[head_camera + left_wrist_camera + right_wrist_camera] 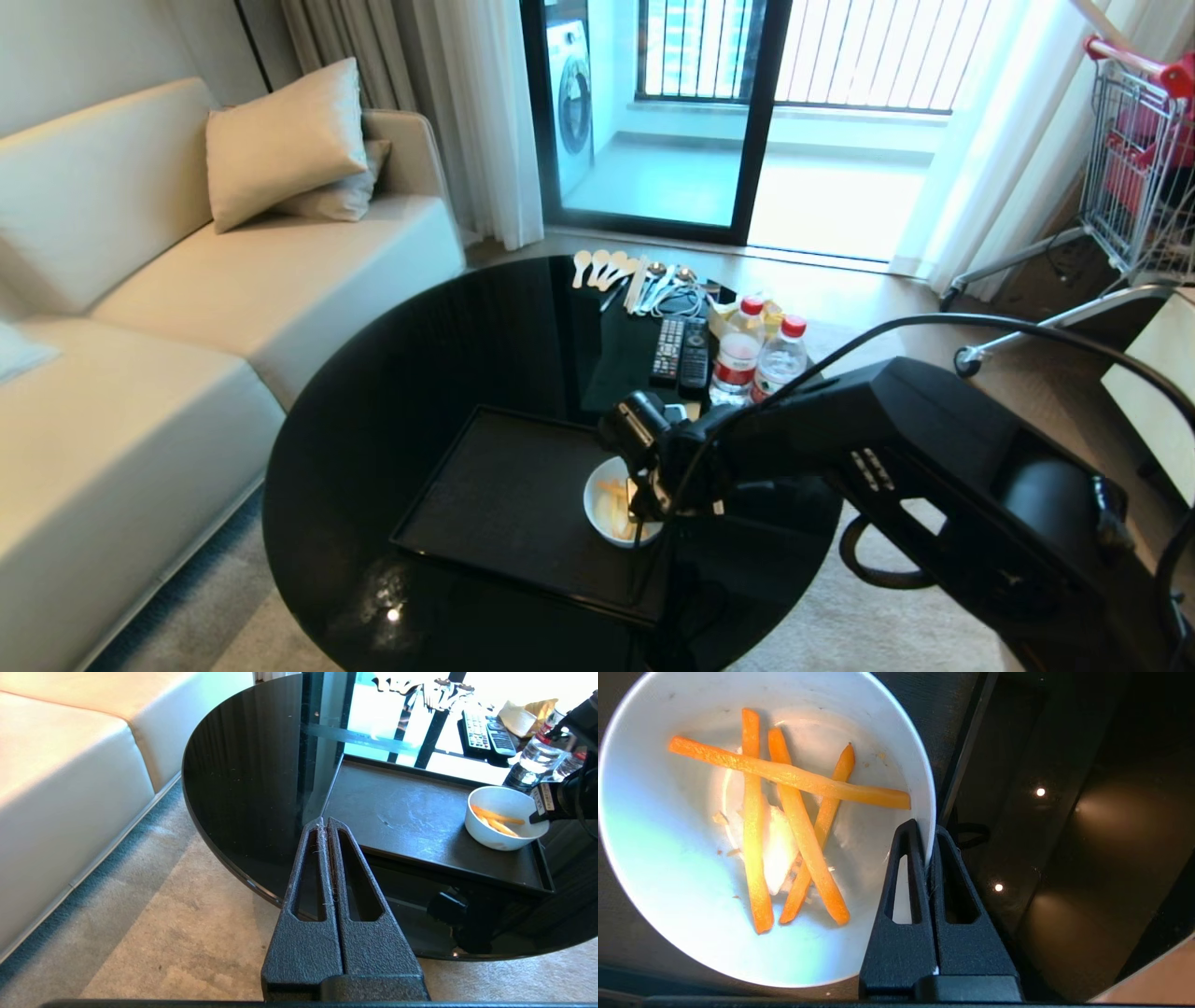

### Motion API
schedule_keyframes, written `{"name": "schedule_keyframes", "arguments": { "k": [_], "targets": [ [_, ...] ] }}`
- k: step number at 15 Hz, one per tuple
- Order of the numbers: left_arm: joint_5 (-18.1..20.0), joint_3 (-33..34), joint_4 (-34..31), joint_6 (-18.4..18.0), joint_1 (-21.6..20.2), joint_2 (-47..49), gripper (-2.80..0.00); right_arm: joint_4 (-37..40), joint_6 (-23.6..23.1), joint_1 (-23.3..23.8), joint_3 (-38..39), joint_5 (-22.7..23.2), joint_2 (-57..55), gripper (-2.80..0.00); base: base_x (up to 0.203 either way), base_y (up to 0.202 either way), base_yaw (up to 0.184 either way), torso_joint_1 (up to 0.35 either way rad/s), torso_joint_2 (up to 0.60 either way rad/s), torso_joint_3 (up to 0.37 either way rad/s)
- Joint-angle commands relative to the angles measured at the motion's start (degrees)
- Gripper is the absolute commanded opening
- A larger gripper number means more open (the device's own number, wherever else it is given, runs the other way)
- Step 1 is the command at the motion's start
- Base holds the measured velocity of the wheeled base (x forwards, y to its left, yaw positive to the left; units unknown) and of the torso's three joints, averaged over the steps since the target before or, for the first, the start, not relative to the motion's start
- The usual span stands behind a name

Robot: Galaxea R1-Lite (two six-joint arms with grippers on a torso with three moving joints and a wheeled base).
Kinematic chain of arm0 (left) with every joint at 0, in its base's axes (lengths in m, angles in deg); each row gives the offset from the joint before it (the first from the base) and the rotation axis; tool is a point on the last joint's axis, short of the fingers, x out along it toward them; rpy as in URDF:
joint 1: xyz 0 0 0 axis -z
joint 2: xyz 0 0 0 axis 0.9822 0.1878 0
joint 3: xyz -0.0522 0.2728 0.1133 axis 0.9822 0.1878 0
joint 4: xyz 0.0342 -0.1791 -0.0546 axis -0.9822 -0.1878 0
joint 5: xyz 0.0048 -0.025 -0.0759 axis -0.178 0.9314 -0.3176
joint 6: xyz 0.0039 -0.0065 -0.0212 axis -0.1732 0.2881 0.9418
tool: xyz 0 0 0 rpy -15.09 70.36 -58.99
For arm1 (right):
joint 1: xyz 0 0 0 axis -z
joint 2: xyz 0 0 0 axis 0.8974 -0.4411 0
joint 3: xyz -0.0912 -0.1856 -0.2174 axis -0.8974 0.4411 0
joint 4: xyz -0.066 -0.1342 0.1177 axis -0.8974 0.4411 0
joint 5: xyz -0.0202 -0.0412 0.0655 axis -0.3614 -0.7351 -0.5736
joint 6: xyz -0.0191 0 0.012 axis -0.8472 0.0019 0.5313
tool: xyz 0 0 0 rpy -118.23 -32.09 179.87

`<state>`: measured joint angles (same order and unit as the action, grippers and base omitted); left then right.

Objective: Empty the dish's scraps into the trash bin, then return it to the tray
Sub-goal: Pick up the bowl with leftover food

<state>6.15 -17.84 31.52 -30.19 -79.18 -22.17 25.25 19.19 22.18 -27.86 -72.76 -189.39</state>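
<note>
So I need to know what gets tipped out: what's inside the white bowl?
The bowl holds four orange sticks and some crumbs. One of the right gripper's fingers covers part of the inner wall.

Strong daylight from the balcony door [747,121] glares off the tabletop [392,392].

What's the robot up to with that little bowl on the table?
The right gripper has pinched the rim of the white dish, one finger inside and one outside. The dish sits at a corner of the black tray on the round table, with the orange scraps inside it. Nothing has been emptied yet, and no trash bin is in view. The left gripper hangs shut beside the table, idle.
</note>
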Motion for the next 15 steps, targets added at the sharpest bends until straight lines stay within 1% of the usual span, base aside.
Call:
{"name": "schedule_keyframes", "arguments": {
  "k": [1, 11, 15],
  "targets": [
    [-0.02, 0.00, 0.01, 0.04, 0.00, -0.02, -2.80, 1.22, 1.24, 0.34, 0.09, -0.14, 1.93, -2.80, 0.000, 0.000, 0.000, 0.000, 0.00, 0.000],
    [-0.02, 0.00, 0.01, 0.04, 0.00, -0.02, -2.80, 13.00, 15.37, 4.17, 0.11, 0.17, 9.74, -2.80, 0.000, 0.000, 0.000, 0.000, 0.00, 0.000],
    [-0.02, 0.00, 0.01, 0.04, 0.00, -0.02, -2.80, 16.37, 19.81, 5.37, 1.54, 0.05, 15.47, -2.80, 0.000, 0.000, 0.000, 0.000, 0.00, 0.000]
  ]
}}
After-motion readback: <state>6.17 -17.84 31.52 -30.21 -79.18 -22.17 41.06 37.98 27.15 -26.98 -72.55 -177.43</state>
